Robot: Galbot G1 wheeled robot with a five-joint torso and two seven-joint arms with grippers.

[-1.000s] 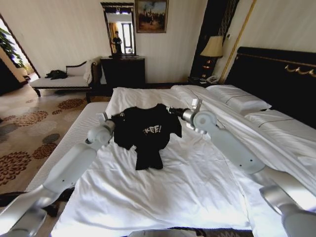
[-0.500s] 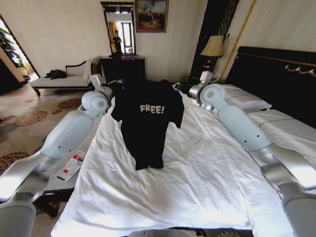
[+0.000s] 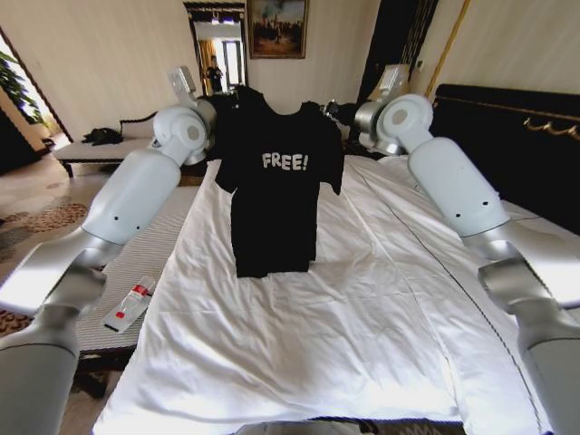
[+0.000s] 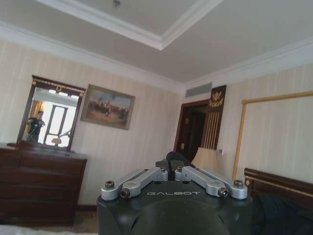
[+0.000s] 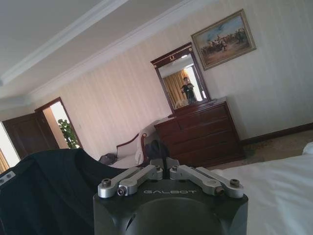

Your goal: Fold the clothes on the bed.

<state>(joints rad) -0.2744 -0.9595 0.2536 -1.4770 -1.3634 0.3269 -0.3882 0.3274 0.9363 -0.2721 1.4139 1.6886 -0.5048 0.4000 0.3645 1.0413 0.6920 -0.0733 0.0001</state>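
Note:
The clothes are one black T-shirt (image 3: 276, 199) with white "FREE!" lettering. It hangs spread out and facing me above the bed (image 3: 362, 344). My left gripper (image 3: 229, 96) is shut on one shoulder and my right gripper (image 3: 333, 109) is shut on the other. The hem hangs low, close to the white sheet. In the left wrist view the left gripper (image 4: 171, 165) pinches a nub of black fabric. In the right wrist view the right gripper (image 5: 164, 165) does the same, with the T-shirt (image 5: 49, 193) draping away beside it.
A dark headboard (image 3: 507, 118) and pillows lie to the right. A small white item with a red label (image 3: 131, 304) rests on the striped bench beside the bed at the left. At the back stand a chaise (image 3: 109, 149), a dresser (image 5: 205, 132) with a mirror, and a lamp (image 3: 391, 83).
Both arms have risen, lifting the T-shirt from a crumpled heap on the sheet until it hangs full length. The lettering now reads flat and upright.

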